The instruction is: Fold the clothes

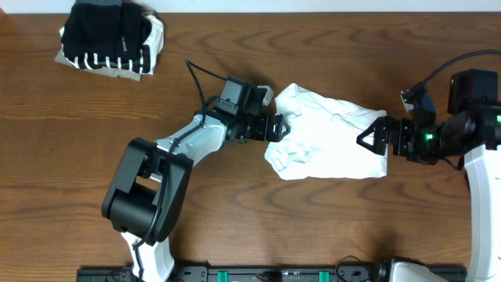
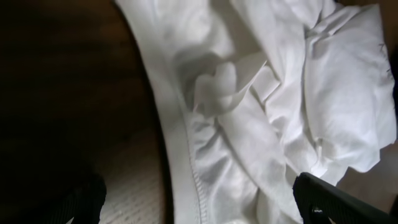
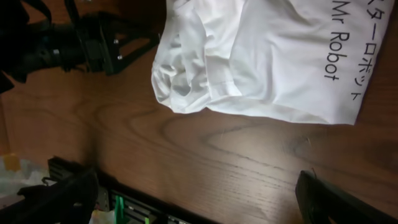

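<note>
Overhead, we see the white T-shirt [image 1: 329, 133] crumpled on the table [image 1: 70, 157] between the left gripper [image 1: 282, 128] and right gripper [image 1: 364, 140] — both spread wide, holding nothing — so closing here may pinch several bunched layers and fold in creases.

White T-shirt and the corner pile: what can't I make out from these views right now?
White T-shirt, overhead: crumpled on itself, so collar and sleeves are lost in its own folds.
Lettering, right wrist: one line is cut off by the picture's top edge; overhead it is too small to see.
Left wrist: a blurred close-up of white cloth; which part, I cannot tell.
Pile of garments, overhead: cut by the top edge; number of pieces unclear.
</note>
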Action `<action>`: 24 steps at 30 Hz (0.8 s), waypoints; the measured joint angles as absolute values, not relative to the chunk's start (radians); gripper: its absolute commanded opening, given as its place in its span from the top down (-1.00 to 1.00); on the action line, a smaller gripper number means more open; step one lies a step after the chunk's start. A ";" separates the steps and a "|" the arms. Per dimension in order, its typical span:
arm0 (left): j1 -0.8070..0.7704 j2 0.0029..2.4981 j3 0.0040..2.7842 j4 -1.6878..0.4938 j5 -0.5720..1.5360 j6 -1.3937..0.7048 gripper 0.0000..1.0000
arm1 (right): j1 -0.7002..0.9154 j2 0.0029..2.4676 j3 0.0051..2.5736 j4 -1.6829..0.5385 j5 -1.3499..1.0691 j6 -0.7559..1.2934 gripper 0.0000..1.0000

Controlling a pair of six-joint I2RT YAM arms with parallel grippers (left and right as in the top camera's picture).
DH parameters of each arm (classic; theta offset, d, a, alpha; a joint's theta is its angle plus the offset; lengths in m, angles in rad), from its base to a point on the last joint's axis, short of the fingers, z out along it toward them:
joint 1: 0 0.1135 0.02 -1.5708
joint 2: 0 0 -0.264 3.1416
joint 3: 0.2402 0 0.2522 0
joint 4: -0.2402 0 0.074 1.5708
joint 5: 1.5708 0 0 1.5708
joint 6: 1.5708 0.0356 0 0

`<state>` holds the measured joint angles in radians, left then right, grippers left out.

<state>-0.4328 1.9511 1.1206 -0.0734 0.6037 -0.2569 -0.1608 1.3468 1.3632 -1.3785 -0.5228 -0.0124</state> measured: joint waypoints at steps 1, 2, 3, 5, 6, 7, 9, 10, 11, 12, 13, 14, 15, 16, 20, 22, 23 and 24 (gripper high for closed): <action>-0.433 1.958 1.121 -0.064 0.605 -0.257 -0.96 | -0.161 1.347 1.363 -1.382 -0.523 -0.012 -0.99; -0.433 1.964 1.121 -0.060 0.606 -0.257 -0.96 | -0.161 1.347 1.363 -1.385 -0.523 -0.012 -0.99; -0.433 1.976 1.121 -0.048 0.617 -0.256 -0.96 | -0.161 1.347 1.363 -1.388 -0.523 -0.012 -0.99; -0.432 1.985 1.122 -0.028 0.638 -0.257 -0.96 | -0.161 1.347 1.363 -1.391 -0.523 -0.012 -0.99; -0.432 1.990 1.123 -0.018 0.651 -0.257 -0.96 | -0.161 1.347 1.363 -1.391 -0.523 -0.012 -0.99; -0.432 1.995 1.123 -0.009 0.664 -0.257 -0.96 | -0.161 1.347 1.363 -1.391 -0.523 -0.012 -0.98; -0.432 2.004 1.126 0.003 0.686 -0.257 -0.96 | -0.160 1.347 1.363 -1.391 -0.523 -0.012 -0.99; -0.432 2.008 1.128 0.005 0.695 -0.258 -0.96 | -0.161 1.347 1.363 -1.391 -0.523 -0.012 -0.98; -0.432 2.011 1.131 0.006 0.704 -0.258 -0.96 | -0.161 1.347 1.363 -1.391 -0.523 -0.012 -0.98; -0.432 2.015 1.133 0.006 0.716 -0.258 -0.96 | -0.161 1.347 1.363 -1.391 -0.523 -0.012 -0.98; -0.433 2.018 1.135 0.006 0.728 -0.258 -0.96 | -0.161 1.347 1.363 -1.391 -0.523 -0.012 -0.99; -0.434 2.022 1.138 0.004 0.739 -0.258 -0.96 | -0.161 1.347 1.363 -1.391 -0.523 -0.012 -0.98; -0.435 2.025 1.141 0.002 0.747 -0.258 -0.96 | -0.161 1.347 1.363 -1.390 -0.523 -0.012 -0.99; -0.439 2.027 1.144 -0.003 0.755 -0.258 -0.96 | -0.161 1.347 1.363 -1.390 -0.523 -0.012 -0.99; -0.472 2.027 1.145 -0.014 0.773 -0.258 -0.96 | -0.160 1.347 1.363 -1.387 -0.523 -0.013 -0.98; -0.497 2.028 1.145 -0.013 0.778 -0.258 -0.96 | -0.161 1.347 1.363 -1.387 -0.523 -0.013 -0.99; -0.511 2.029 1.145 -0.011 0.778 -0.258 -0.96 | -0.161 1.347 1.363 -1.387 -0.523 -0.013 -0.99; -0.524 2.029 1.145 -0.010 0.776 -0.258 -0.96 | -0.161 1.347 1.363 -1.387 -0.523 -0.013 -0.98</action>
